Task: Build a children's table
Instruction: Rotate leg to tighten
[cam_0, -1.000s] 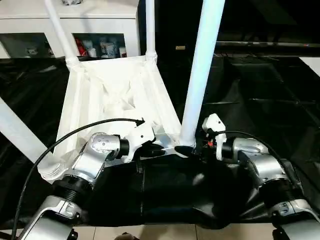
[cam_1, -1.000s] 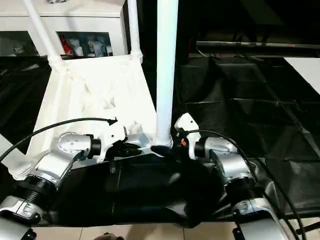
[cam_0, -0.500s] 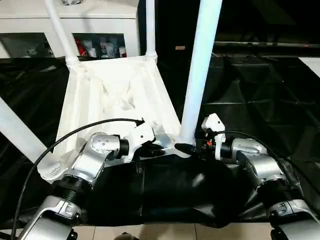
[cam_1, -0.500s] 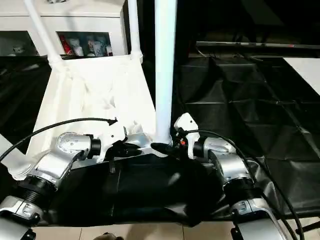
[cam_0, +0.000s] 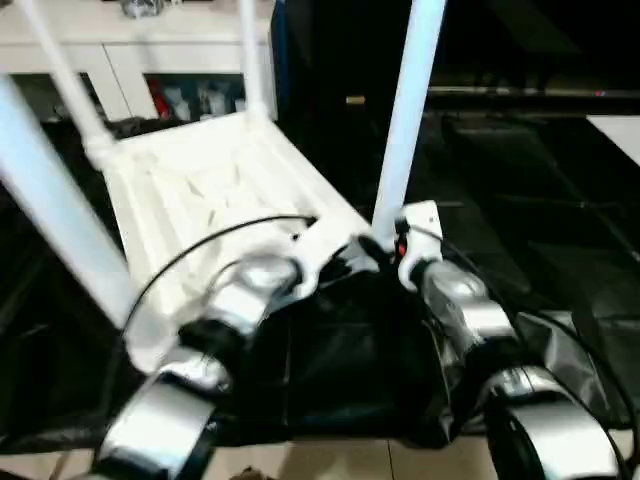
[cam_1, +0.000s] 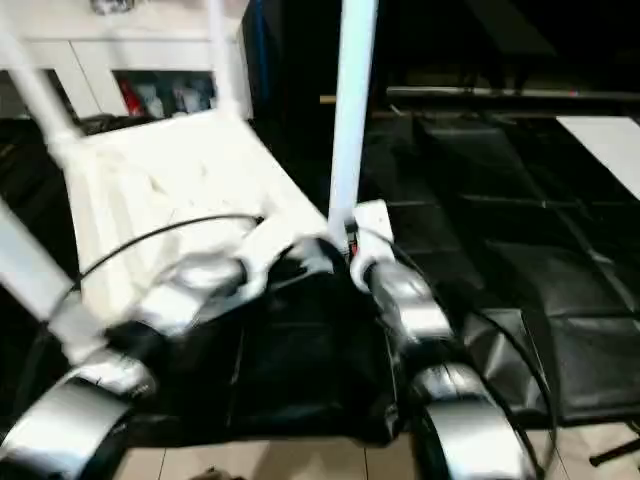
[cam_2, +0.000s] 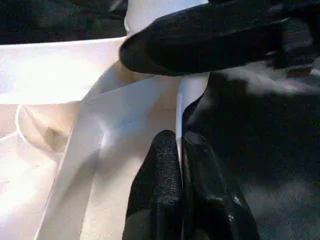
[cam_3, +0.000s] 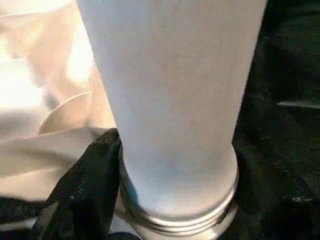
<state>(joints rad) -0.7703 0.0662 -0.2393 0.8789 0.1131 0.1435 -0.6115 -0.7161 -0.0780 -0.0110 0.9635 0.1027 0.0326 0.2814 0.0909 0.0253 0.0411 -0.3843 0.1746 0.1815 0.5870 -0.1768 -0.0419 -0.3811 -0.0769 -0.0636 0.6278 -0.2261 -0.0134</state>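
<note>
Four long white tapered tube legs rise from the white plastic rectangular tabletop (cam_0: 200, 180), which lies ribbed underside up on the black-draped work table (cam_0: 520, 220). Two legs stand at the far corners (cam_0: 60, 85) (cam_0: 252, 50), one at the near left corner (cam_0: 60, 210), and the near right leg (cam_0: 405, 120) is the one I am working on.

My left gripper (cam_2: 179, 142) has its two black fingers pressed together on the thin white rim of the tabletop, just beside the near right corner. I judge the reason for that hold to be bracing: the top is light plastic and would slide on the slippery drape as soon as the leg is pushed or turned.

My right gripper (cam_0: 383, 252) sits low against that leg, right at its foot, where the ringed collar (cam_3: 180, 215) meets the round corner socket. Whether it is clamped on the tube or only resting against it, I cannot tell. Working low makes sense, since force near the socket drives the leg in rather than levering it sideways.

The leg looks upright and its collar appears down at the socket's mouth, so I take this as the last seating step. The risk is the tall tube tilting if I let go before it has locked.
</note>
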